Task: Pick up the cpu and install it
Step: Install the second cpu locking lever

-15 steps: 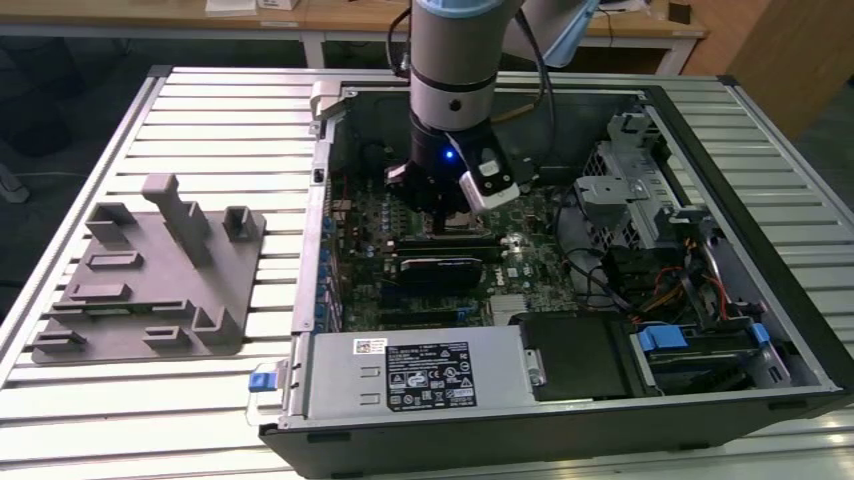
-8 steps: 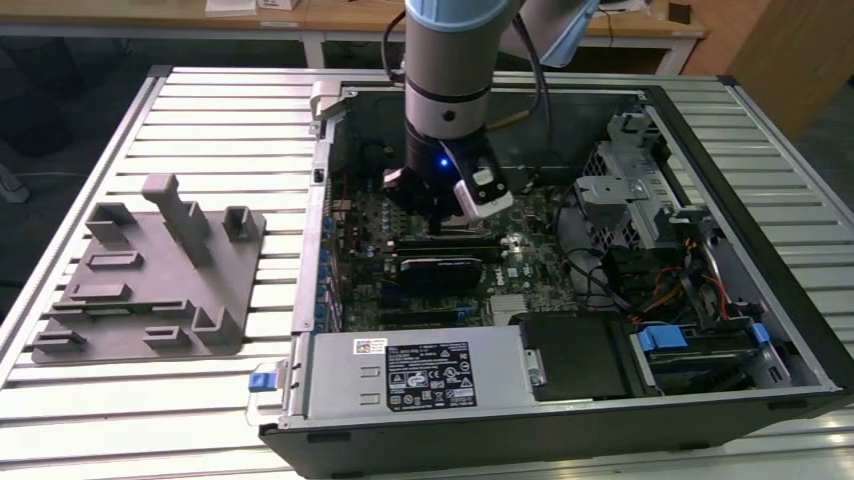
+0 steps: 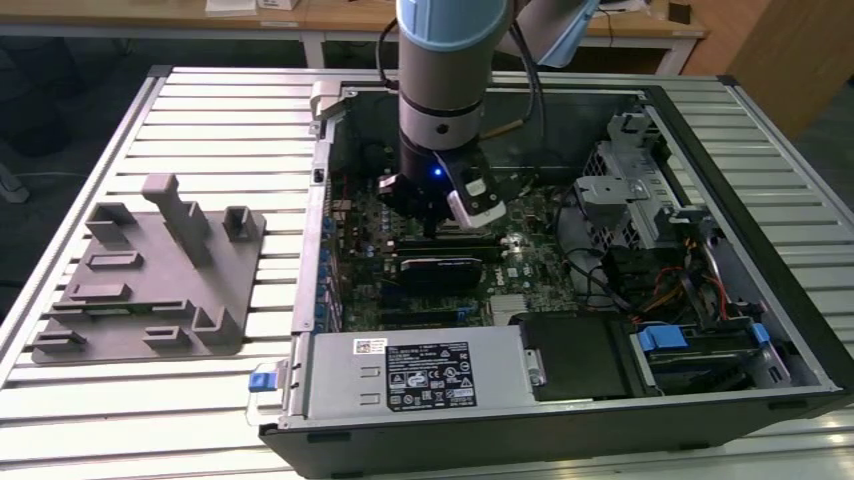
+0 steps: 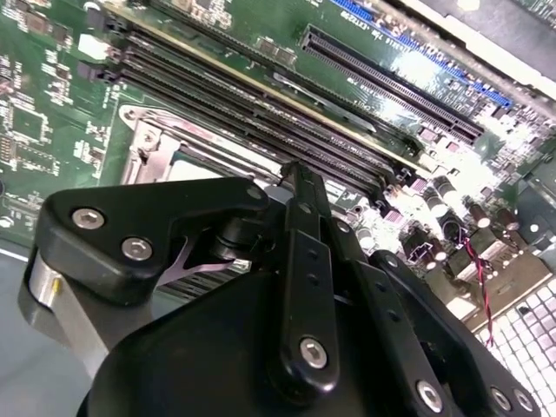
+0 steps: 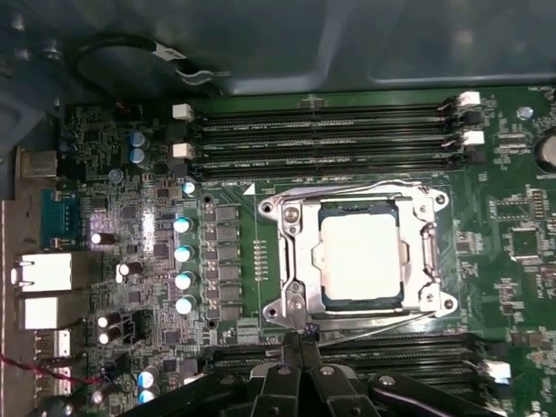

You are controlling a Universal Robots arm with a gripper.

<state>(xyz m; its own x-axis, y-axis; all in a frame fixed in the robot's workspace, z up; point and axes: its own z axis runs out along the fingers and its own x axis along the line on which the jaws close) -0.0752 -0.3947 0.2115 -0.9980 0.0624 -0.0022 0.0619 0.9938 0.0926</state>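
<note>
Keeping gripper (image 5: 300,340) pinched narrow and empty, low over the board (image 5: 130,217), just beside the socket (image 5: 291,261). Cpu (image 5: 360,259) lying flat inside. Could scrape nearby slots (image 5: 330,143) or knock cpu askew if dropped lower.

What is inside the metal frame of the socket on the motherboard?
In the first wrist view, the cpu lies flat inside the socket frame, its silver top showing. The frame's edges cover the chip's rim, and the contacts under the chip are hidden.
</note>
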